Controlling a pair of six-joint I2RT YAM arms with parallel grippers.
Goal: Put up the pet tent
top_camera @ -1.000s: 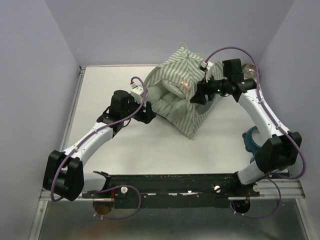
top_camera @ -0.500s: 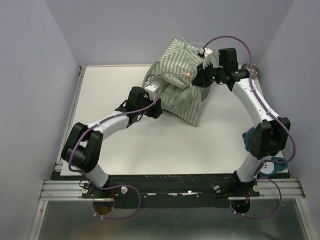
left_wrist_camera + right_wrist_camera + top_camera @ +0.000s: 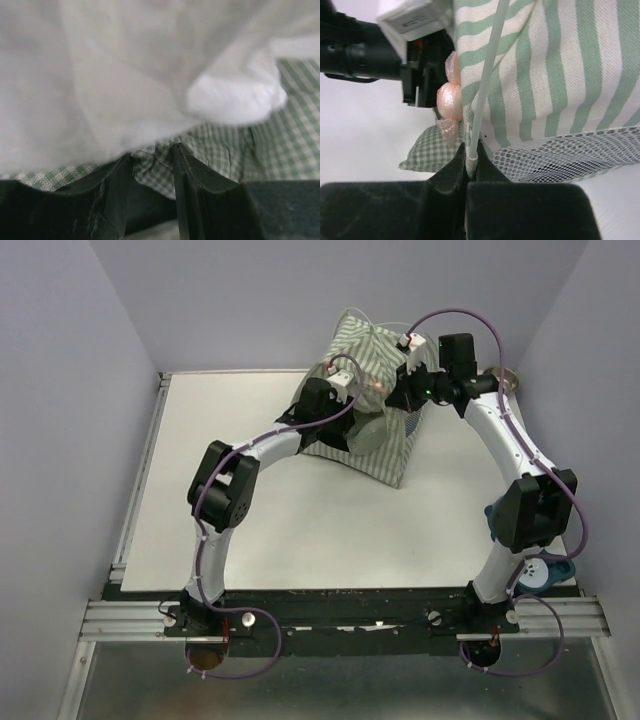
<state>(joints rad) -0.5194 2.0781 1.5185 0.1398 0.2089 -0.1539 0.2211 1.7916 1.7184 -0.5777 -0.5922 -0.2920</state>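
One big soft thing sits on the flat white table (image 3: 200,490): the green-and-white striped cloth pet tent (image 3: 385,455), in the upper middle of the top view. It looks saggy and only half up. It could flop down or slide along the table if it gets tugged too hard. Its long side seems to run from the top of the frame down to the lower right, with its peak toward the top.

The flat green checked cushion (image 3: 280,130) lies under the tent cloth. The left gripper (image 3: 151,152) has its fingers a little apart with a fold of that cushion between them. It is not clear whether they pinch it. It may drag the cushion instead of the tent.

The grey net window (image 3: 560,150) hangs at the lower right of the right wrist view. The right gripper (image 3: 468,159) is squeezed tight on the thin white bendy pole (image 3: 487,70), which stands nearly straight up. Too much bending could make the pole slip out or snap. The small pink candy-shaped toy hangs just left of it.
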